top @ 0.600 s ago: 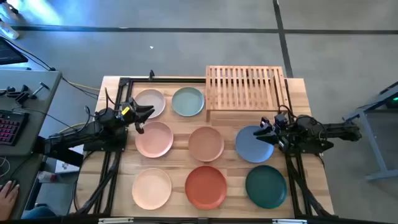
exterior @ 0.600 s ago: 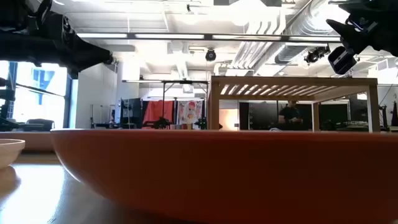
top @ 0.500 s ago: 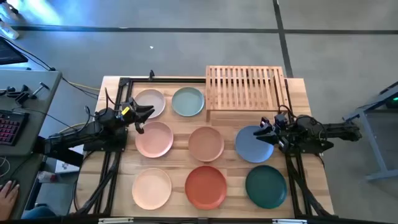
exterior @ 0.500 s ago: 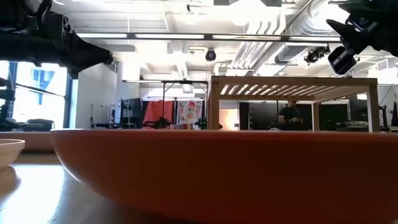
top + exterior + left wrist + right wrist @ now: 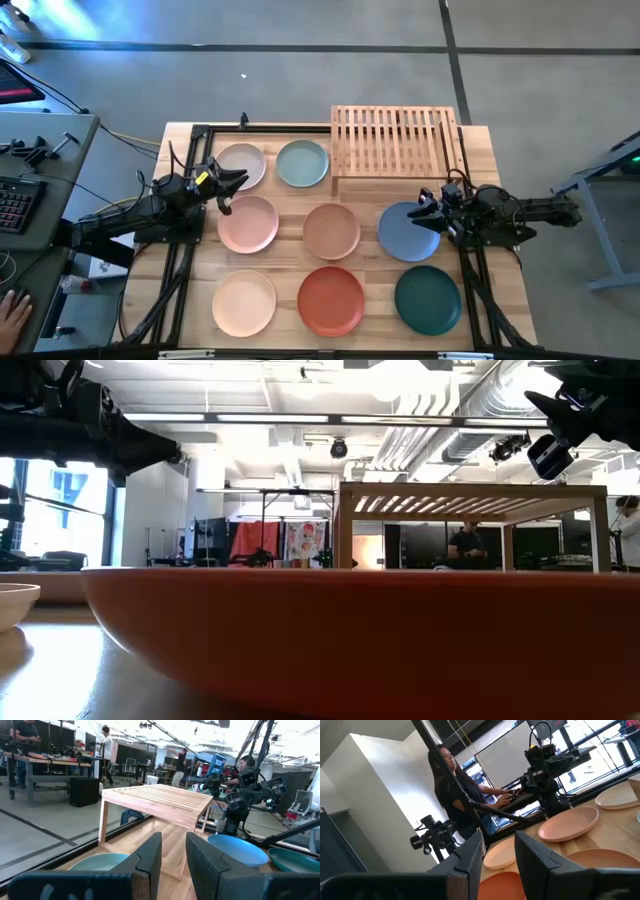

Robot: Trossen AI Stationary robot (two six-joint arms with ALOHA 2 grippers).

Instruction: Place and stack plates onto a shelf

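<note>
Eight plates lie flat on the wooden table in the high view: off-white (image 5: 240, 166), sage (image 5: 302, 163), pink (image 5: 248, 223), tan-pink (image 5: 331, 230), blue (image 5: 408, 234), peach (image 5: 244, 302), orange-red (image 5: 332, 299) and dark green (image 5: 428, 298). The slatted shelf (image 5: 395, 140) stands at the far edge and carries nothing. My left gripper (image 5: 241, 181) hovers between the off-white and pink plates; its fingers stand narrowly apart (image 5: 174, 837). My right gripper (image 5: 418, 212) hovers over the blue plate's far side, also narrowly open (image 5: 498, 837). Neither touches a plate.
Black arm frames (image 5: 180, 270) run along the table's left and right sides. The orange-red plate (image 5: 350, 630) fills the low view, with the shelf (image 5: 470, 495) behind it. A person sits beyond the table's left side (image 5: 450, 785), with a hand (image 5: 10, 310) at a desk.
</note>
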